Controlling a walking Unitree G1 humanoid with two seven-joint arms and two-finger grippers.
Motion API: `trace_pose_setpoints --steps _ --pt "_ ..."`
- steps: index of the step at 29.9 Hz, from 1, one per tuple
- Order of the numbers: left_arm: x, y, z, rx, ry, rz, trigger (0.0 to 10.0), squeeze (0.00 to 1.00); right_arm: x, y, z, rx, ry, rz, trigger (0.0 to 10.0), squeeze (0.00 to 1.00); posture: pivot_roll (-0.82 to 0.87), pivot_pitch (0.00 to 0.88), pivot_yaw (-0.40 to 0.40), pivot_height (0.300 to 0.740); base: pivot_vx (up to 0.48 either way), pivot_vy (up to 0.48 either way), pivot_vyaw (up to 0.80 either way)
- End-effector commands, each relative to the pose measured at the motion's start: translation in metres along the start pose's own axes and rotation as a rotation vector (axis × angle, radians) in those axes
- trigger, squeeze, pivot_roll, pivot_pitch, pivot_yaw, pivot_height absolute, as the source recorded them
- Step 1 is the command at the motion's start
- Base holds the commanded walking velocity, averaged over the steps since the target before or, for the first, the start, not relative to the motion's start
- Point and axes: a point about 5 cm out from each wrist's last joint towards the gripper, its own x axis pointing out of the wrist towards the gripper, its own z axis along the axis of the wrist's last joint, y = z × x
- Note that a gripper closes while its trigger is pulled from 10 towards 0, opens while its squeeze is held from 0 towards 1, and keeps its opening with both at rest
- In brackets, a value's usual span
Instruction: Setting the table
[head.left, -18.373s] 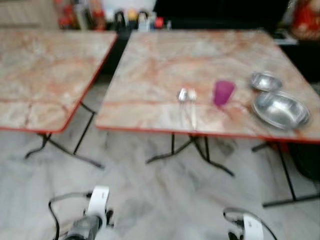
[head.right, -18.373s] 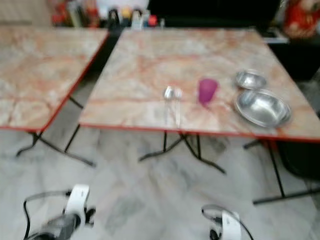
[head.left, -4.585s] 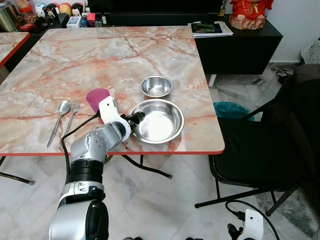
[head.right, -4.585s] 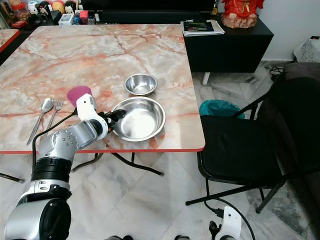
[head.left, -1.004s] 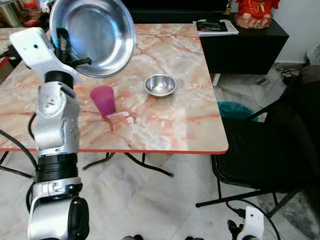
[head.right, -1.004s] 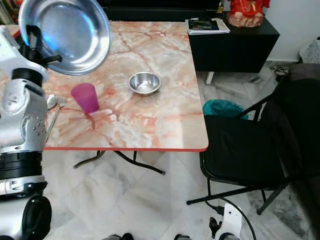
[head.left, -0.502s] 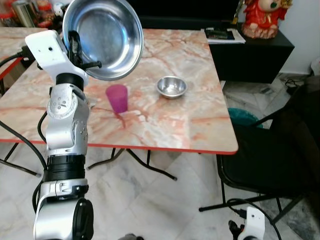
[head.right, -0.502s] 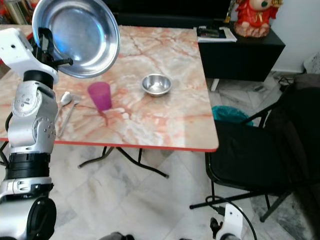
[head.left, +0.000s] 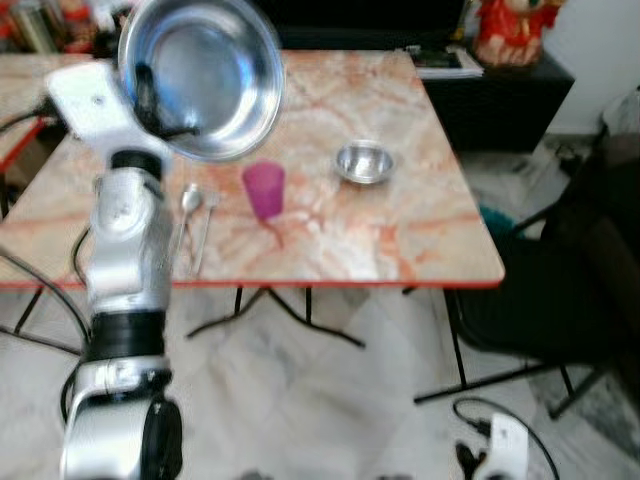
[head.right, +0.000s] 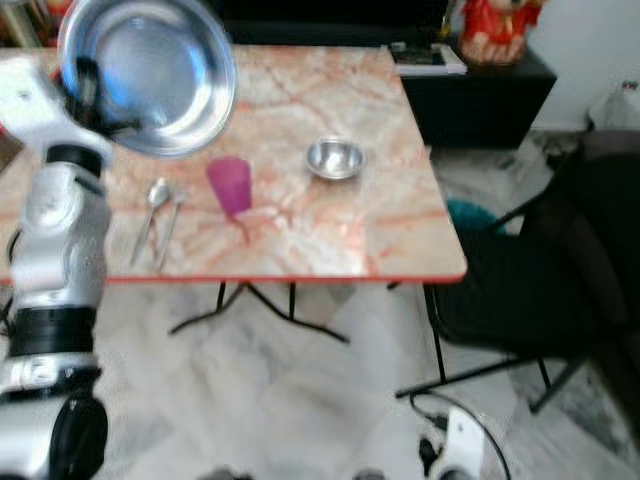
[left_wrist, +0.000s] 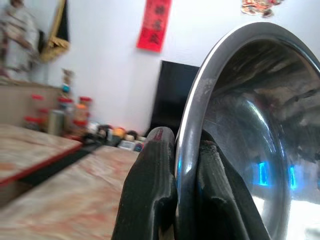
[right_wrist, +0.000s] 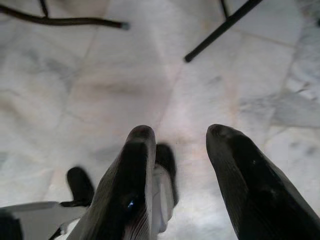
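At about six o'clock of the head view, low over the pale marble floor (head.left: 330, 400), the right gripper (right_wrist: 177, 165) hangs idle with its two black fingers spread apart and nothing between them; the wrist view shows floor tiles and black metal legs beyond them. At about nine o'clock the silver left arm (head.left: 125, 250) rises upright from the bottom edge, and at its top, toward eleven o'clock, the left gripper (left_wrist: 182, 165) is clamped on the rim of the large steel bowl (head.left: 205, 75), one finger (left_wrist: 150, 185) on the outside of the rim and the other inside. The bowl is held up in the air, tipped on edge so that its hollow faces the camera, above the near left part of the marble table (head.left: 400, 240). On the tabletop, nearest the red front edge and just right of the arm, a spoon (head.left: 187, 215) and a fork (head.left: 205, 225) lie side by side. Just beyond them, at about twelve o'clock, a purple cup (head.left: 264, 188) stands upright, and farther at one o'clock sits a small steel bowl (head.left: 364, 161), apart from the cup. At three o'clock a black chair (head.left: 560, 300) stands beside the table. Farthest, a black cabinet (head.left: 500, 95) carries a red figurine (head.left: 505, 30).
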Motion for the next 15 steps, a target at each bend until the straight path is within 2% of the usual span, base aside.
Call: trace_pose_setpoints --steps 1,8,15 --pt "0.001 -0.007 0.005 -0.013 -0.026 -0.019 10.0 0.00 -0.001 -0.006 -0.001 0.008 0.002 -0.016 10.0 0.00 -0.02 0.117 -0.001 0.740 0.000 0.311 0.00" --pt "0.001 -0.003 0.006 -0.003 -0.025 -0.012 10.0 0.00 -0.001 -0.006 -0.002 0.009 0.002 -0.014 10.0 0.00 -0.01 0.121 0.002 0.740 0.000 0.314 0.00" --pt "-0.007 0.013 -0.004 0.034 0.019 0.026 10.0 0.00 -0.002 -0.006 -0.003 0.010 0.002 -0.013 10.0 0.00 -0.01 0.125 0.005 0.740 0.000 0.321 0.00"
